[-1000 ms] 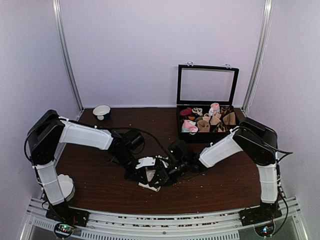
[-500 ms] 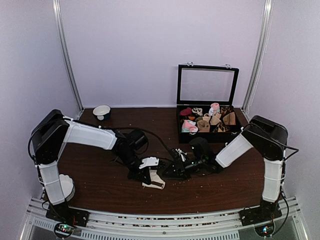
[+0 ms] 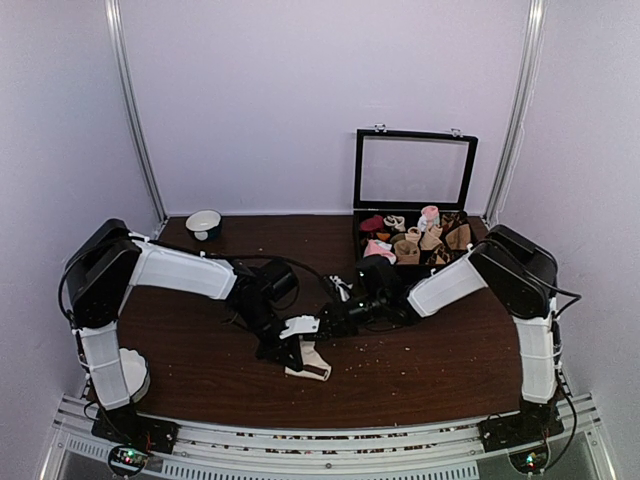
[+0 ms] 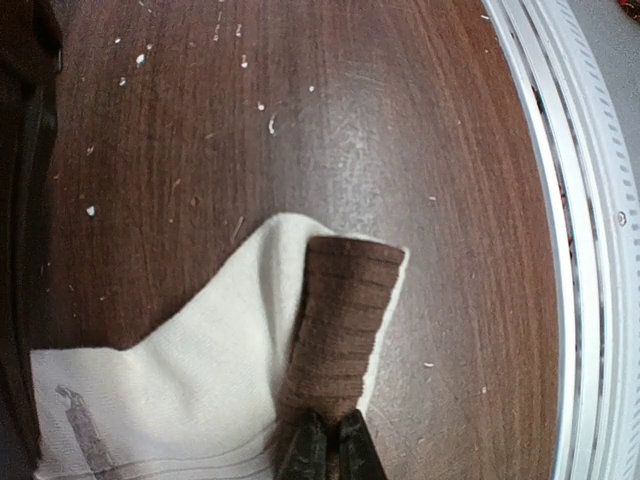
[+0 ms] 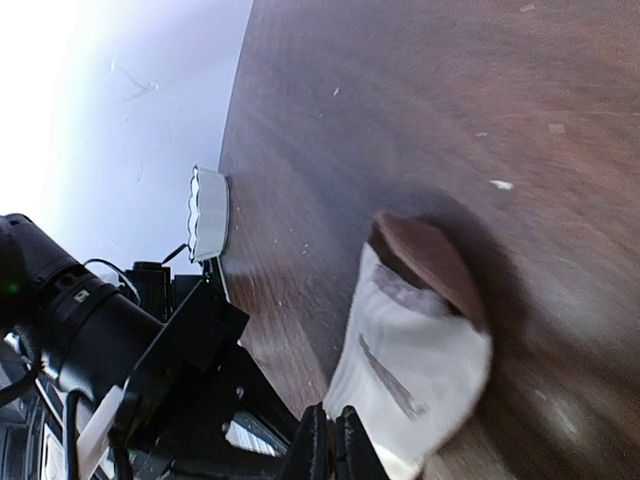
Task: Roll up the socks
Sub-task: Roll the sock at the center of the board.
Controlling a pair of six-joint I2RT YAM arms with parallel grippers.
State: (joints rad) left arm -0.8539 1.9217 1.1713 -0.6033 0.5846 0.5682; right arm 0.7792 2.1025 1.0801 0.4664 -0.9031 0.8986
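1. Left gripper (image 4: 326,442) pinches the socks (image 4: 190,380) at the brown end; they lie flat on the table (image 4: 300,120), near-centre.
2. Right gripper (image 5: 331,440) is pressed together at the white edge; grip unclear.
3. The roll looks barely begun. Next: tuck an end over and turn.

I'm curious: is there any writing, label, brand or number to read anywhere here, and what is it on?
No text can be read in any view.
Grey print on the pale sock: a printed mark of some kind, too blurred to read.
Things inside the open box: too small to show any lettering.
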